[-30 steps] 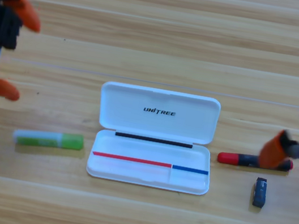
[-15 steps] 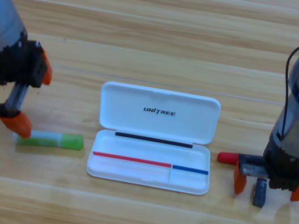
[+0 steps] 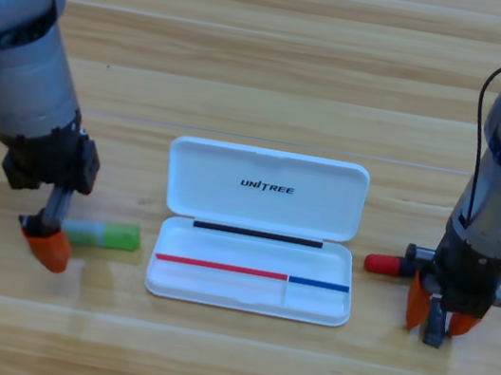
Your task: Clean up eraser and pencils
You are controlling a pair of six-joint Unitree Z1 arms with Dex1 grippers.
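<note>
Eraser [image 3: 434,336] between right gripper [image 3: 439,320] tips

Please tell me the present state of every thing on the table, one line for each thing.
White case: open, empty.
Pale green stick: flat on table, left gripper at its left end.
Red marker: flat on table, partly hidden.
Eraser: on table, between right gripper jaws.

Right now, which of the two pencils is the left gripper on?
The pale green stick, left of the white case; the left gripper covers its left end. The red marker lies right of the case.
</note>
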